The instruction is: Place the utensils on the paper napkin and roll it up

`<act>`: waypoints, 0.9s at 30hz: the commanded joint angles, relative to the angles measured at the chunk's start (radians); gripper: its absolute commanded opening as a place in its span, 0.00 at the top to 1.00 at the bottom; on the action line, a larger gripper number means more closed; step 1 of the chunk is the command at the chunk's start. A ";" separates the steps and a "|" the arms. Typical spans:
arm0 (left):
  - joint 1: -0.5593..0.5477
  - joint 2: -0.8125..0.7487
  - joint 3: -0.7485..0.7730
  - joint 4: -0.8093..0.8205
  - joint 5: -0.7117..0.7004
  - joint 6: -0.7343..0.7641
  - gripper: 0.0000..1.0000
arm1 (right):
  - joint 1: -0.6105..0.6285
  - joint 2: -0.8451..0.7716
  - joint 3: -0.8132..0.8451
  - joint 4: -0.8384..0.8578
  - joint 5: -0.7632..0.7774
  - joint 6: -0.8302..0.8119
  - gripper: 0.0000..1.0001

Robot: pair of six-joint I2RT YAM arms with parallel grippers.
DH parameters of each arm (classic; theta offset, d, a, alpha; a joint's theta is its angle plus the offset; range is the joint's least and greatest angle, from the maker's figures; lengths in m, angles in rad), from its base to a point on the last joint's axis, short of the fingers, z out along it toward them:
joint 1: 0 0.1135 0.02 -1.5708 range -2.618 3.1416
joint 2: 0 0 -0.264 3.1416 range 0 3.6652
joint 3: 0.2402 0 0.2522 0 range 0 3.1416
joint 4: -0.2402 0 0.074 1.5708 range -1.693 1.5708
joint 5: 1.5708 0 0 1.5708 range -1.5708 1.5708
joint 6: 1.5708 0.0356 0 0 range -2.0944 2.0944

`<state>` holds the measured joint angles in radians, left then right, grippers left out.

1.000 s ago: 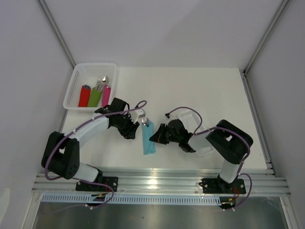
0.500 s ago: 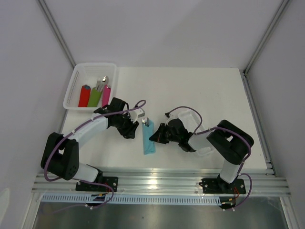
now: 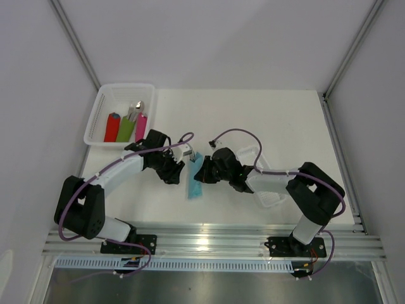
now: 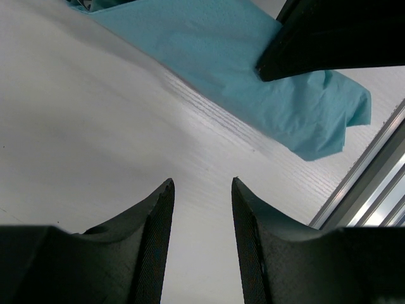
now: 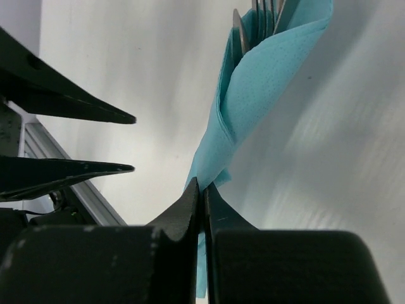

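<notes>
- Your right hand point(image 5: 201, 187) is clenched on the paper napkin point(image 5: 266, 76). Its two fingers meet on a thin edge of the teal sheet near the middle of its length.
- The napkin is folded into a long, loose wrap. In the top view it is over the white surface point(image 3: 253, 120) between your two hands, its length running roughly away from the bases.
- The utensils point(image 5: 239, 31) sit inside that wrap. In the right wrist view a spoon edge and fork tines poke out of its far end.
- Your left hand point(image 4: 201, 183) is released. Its fingers stand apart with only bare surface between them, and they touch nothing.
- From the left wrist view, the napkin point(image 4: 253, 82) lies just ahead of the parted fingers. The dark body of your right hand covers part of it at the upper right.
- In the top view, your left hand point(image 3: 179, 171) is just to the left of the napkin point(image 3: 194, 187) and your right hand point(image 3: 201, 174) is on its right edge.
- A white basket point(image 3: 101, 101) at the far left corner holds a red roll point(image 3: 112, 128), a green roll point(image 3: 125, 129) and a pink roll point(image 3: 140, 126), well apart from the napkin.
- The pinched part is lifted off the surface.
</notes>
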<state>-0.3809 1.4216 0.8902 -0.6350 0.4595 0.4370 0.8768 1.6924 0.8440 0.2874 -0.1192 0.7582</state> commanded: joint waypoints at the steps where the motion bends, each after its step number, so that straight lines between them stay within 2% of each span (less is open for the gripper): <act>1: 0.007 0.000 0.010 0.012 0.041 -0.015 0.55 | -0.006 -0.030 0.003 -0.036 0.021 -0.023 1.00; 8: -0.010 0.054 0.019 0.011 0.054 -0.035 0.55 | -0.006 0.049 -0.032 0.076 -0.017 0.076 1.00; 13: -0.098 0.118 0.023 0.026 0.045 -0.041 0.55 | -0.006 0.116 -0.066 0.151 -0.039 0.156 1.00; 22: -0.130 0.240 0.062 0.037 0.030 -0.070 0.55 | -0.006 0.127 -0.106 0.161 -0.017 0.170 1.00; 26: -0.131 0.266 0.064 0.043 0.021 -0.075 0.56 | -0.006 0.127 -0.115 0.156 -0.017 0.168 0.86; 27: -0.131 0.269 0.065 0.044 0.021 -0.075 0.56 | -0.009 0.127 -0.120 0.157 -0.020 0.168 0.75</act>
<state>-0.5121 1.6661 0.9356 -0.6102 0.4828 0.3756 0.8707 1.8072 0.7464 0.4423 -0.1524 0.9283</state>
